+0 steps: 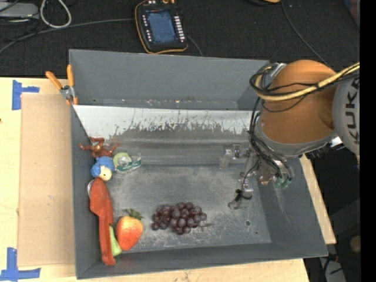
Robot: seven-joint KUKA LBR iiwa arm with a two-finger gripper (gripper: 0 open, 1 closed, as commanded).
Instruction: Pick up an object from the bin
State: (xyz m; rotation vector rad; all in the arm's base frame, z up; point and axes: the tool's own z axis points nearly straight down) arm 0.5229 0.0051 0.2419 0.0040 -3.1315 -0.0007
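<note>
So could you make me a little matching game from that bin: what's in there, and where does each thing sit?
Things:
1. grapes
2. strawberry
3. blue toy
4. hand

Places:
A. right part of the bin, over bare floor
B. near-left corner
C. by the left wall, about halfway back
D. middle of the floor, towards the near edge

Pairs: 1-D, 2-B, 3-C, 4-A
</note>
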